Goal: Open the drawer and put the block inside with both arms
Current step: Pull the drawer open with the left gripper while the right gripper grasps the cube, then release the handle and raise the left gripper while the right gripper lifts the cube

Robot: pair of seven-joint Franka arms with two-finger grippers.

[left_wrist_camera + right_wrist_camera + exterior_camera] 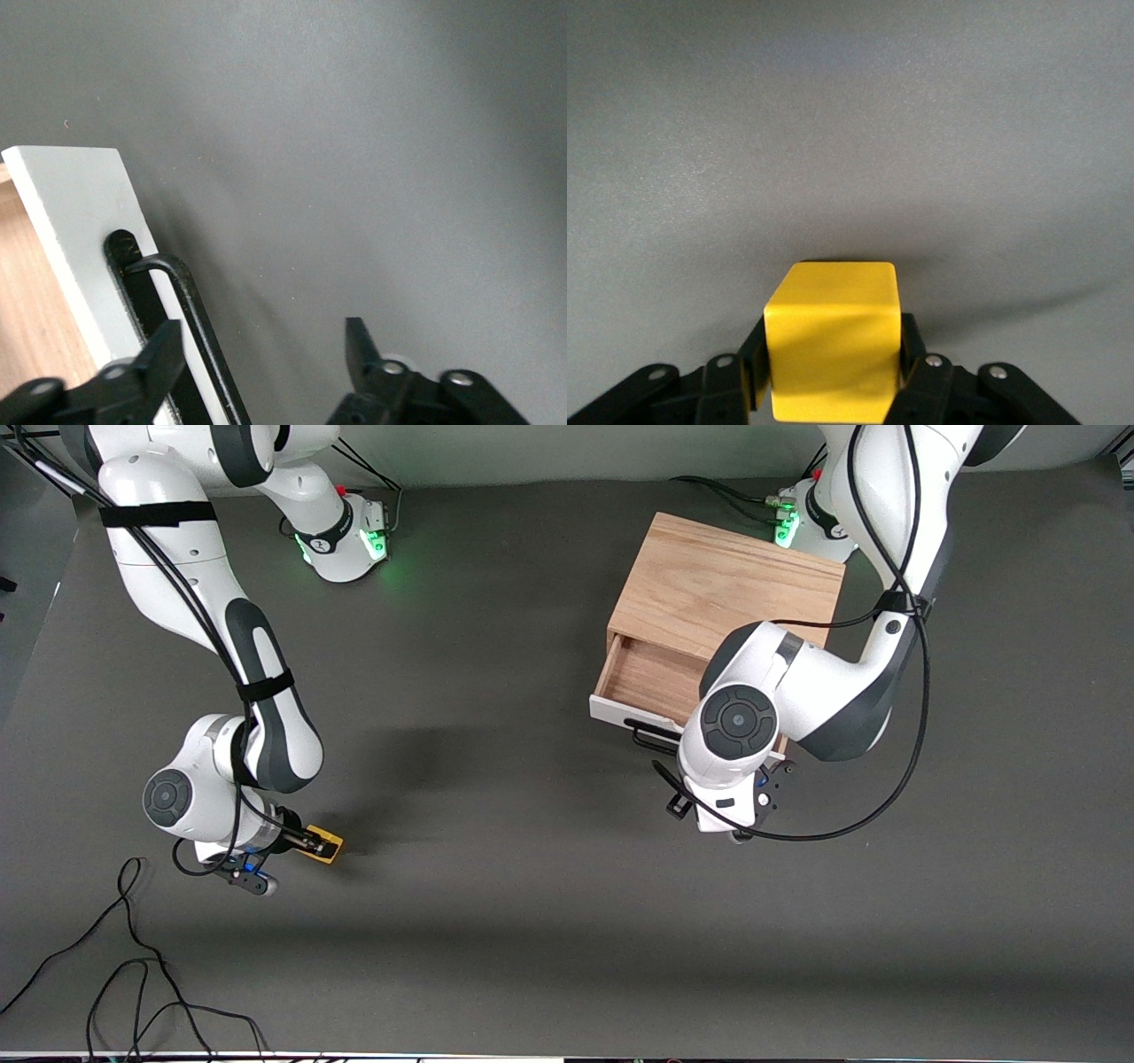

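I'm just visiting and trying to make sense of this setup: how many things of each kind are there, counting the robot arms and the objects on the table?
Robot arms: 2, each with a gripper (left gripper, right gripper)
Yellow block: 1
Wooden box: 1
Drawer, standing open in the box: 1
Total: 5

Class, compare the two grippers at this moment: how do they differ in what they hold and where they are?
The right gripper is shut on the block, low at the right arm's end of the table; the left gripper holds nothing. The right gripper's fingers press the block's sides; the left gripper's fingers stand open, clear of the handle of the pulled-out drawer. Both are black two-finger grippers.
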